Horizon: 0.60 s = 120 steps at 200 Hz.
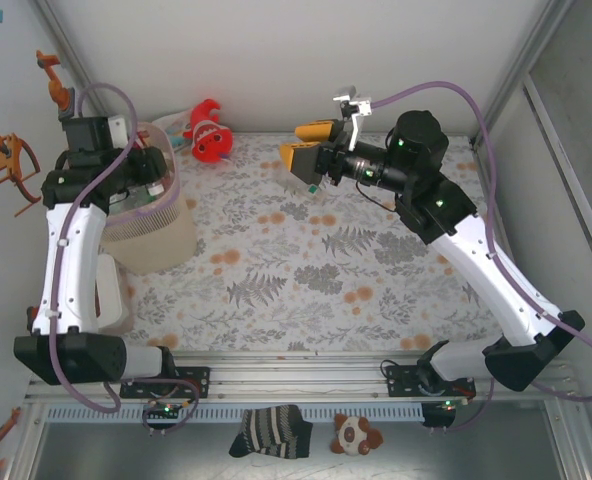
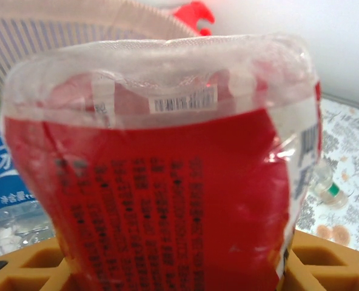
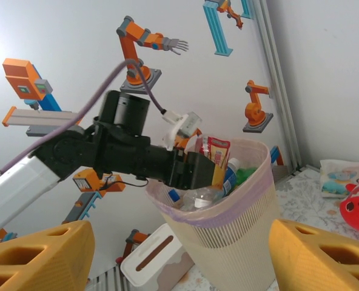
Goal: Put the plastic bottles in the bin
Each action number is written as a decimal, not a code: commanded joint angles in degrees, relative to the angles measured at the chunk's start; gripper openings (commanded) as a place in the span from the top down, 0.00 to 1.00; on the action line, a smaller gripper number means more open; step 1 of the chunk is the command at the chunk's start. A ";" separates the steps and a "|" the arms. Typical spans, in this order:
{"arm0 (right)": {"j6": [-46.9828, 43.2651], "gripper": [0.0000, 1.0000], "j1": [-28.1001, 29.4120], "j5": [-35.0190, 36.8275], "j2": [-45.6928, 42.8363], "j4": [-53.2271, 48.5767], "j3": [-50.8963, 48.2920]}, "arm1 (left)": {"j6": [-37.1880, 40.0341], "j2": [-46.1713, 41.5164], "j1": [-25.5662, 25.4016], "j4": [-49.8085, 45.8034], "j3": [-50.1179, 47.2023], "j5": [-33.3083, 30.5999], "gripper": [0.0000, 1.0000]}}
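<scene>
white arms [image 1: 71, 250], black joints [image 1: 421, 135], purple cables [image 3: 104, 88], yellow gripper fingers [image 3: 46, 254].

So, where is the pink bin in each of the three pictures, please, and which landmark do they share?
Top external: the bin stands at the left, under the left arm.
Left wrist: its ribbed wall shows top left, behind the red-labelled bottle.
Right wrist: the bin is at lower centre, holding bottles.
Shared landmark: the red fish plush toy.
</scene>
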 commanded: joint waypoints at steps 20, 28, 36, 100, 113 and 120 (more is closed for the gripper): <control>-0.87 0.25 0.34 0.43 -0.75 0.88 -0.58 | 1.42 1.34 0.45 -4.28 0.88 0.84 0.41; -0.87 0.26 0.39 0.36 -0.66 0.99 -0.50 | 1.33 1.42 0.45 -4.82 1.06 1.25 0.36; -0.78 0.26 0.38 0.29 -0.56 1.10 -0.45 | 1.20 1.16 0.45 -5.11 1.23 1.70 0.32; -0.47 0.25 0.39 -0.19 -0.28 1.78 -0.23 | 1.58 -3.22 0.45 -6.20 4.02 0.24 0.24; -0.51 0.26 0.39 -0.19 -0.30 1.86 -0.31 | 1.92 -3.44 0.45 -5.95 4.81 0.39 0.24; -0.51 0.25 0.39 -0.19 -0.37 1.81 -0.32 | 2.15 -3.35 0.45 -5.65 5.14 0.87 0.24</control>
